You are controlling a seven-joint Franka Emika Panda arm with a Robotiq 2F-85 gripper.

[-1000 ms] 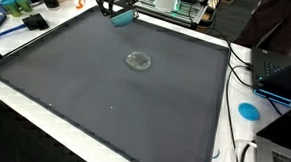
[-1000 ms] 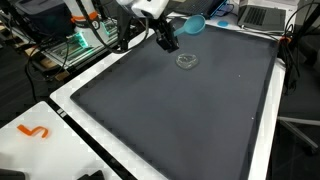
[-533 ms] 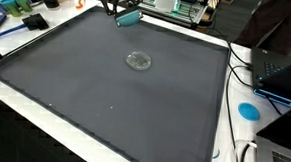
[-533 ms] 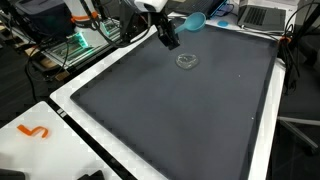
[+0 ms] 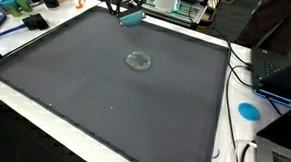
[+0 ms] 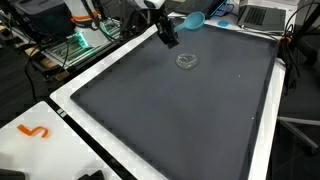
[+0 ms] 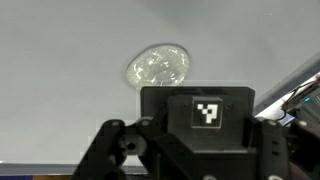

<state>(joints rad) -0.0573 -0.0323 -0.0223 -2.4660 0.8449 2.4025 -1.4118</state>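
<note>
In an exterior view the gripper (image 5: 127, 10) is hovering over the mat's (image 5: 75, 97) far edge; its fingers are closed on a teal object. In an exterior view the clear round piece (image 6: 186, 60) is lying near the gripper (image 6: 168, 38), toward mid-mat. In the wrist view the clear round piece (image 7: 158, 67) is lying apart from the gripper.

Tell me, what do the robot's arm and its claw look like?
The gripper is black and chunky, built from jointed links. In the wrist view its boxy black body carries a black square marker with a white blocky pattern, like a tiny puzzle. The arm above it is white and rounded.
</note>
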